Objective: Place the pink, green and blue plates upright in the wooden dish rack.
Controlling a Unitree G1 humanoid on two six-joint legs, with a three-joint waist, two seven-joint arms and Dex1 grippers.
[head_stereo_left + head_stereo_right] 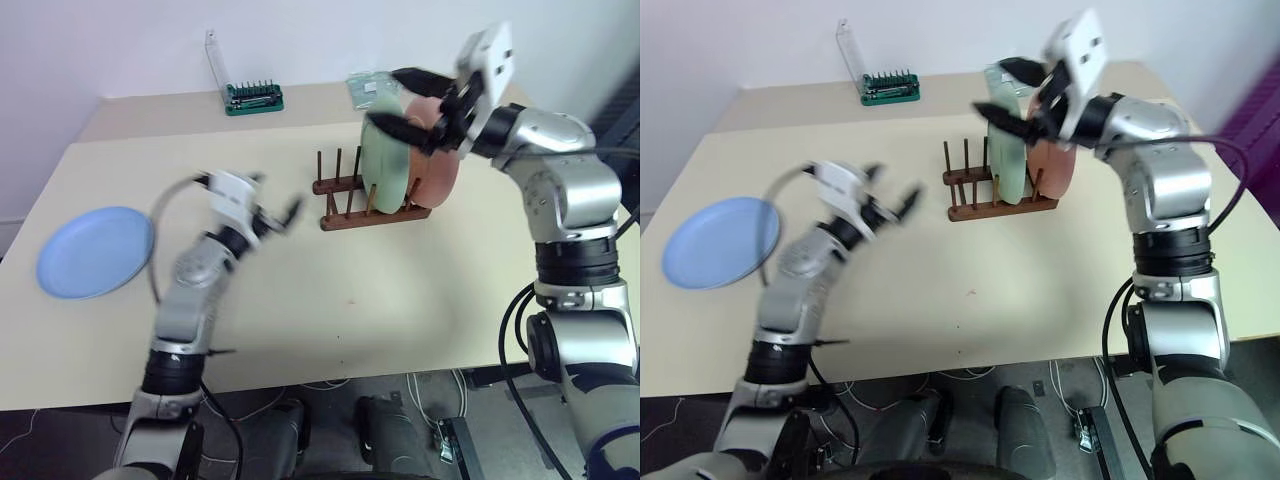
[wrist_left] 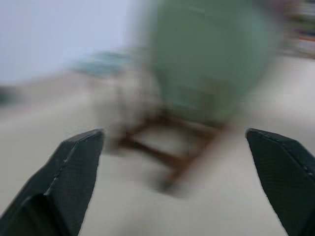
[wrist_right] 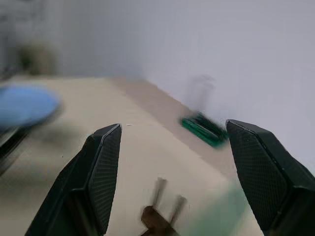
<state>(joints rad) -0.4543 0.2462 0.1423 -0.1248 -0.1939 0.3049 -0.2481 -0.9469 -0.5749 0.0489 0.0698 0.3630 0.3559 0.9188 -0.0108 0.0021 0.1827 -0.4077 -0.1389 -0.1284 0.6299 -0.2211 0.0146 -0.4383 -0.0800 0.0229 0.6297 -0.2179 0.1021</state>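
- Beige table (image 1: 970, 300) carrying a wooden dish rack (image 1: 995, 190) near the middle.
- Green plate (image 1: 1006, 150) and pink plate (image 1: 1053, 160) upright in the rack, side by side.
- Blue plate (image 1: 715, 240) flat near the left edge.
- Right tool (image 1: 1015, 95) spread wide above the green plate.
- Left tool (image 1: 895, 200) blurred, empty, between blue plate and rack.
- Green screwdriver-bit holder (image 1: 890, 88) at the far edge.

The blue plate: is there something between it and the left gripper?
No, nothing visible. The blue plate lies flat near the table's left edge, and only bare tabletop separates it from the open left gripper.
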